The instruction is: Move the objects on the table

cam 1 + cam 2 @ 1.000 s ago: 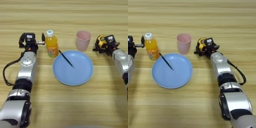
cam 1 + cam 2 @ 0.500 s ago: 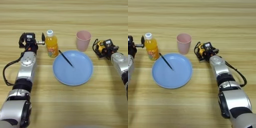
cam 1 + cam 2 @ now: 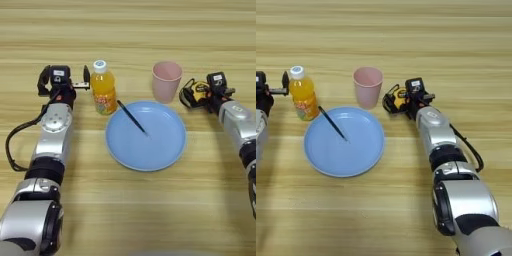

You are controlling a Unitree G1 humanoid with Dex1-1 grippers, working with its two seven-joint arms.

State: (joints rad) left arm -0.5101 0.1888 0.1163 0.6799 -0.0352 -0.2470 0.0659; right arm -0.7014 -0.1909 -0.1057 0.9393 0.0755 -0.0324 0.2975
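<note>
Right pincer (image 3: 406,102) on tape measure (image 3: 397,100), left pincer (image 3: 62,82) idle beside bottle (image 3: 102,94).

Light wooden bench (image 3: 128,30). Blue plate (image 3: 146,135) at centre, thin black stick (image 3: 132,117) lying across its far-left part, one end over the rim near the bottle. Orange-drink bottle upright, just left of plate. Pink cup (image 3: 166,81) upright, just beyond plate's far-right rim. Yellow-and-black tape measure on bench right of cup, black cord loop toward cup. Right pincer closed around tape measure. Left pincer far left, fingers spread apart, holding nothing, one finger close to the bottle; contact unclear.
</note>
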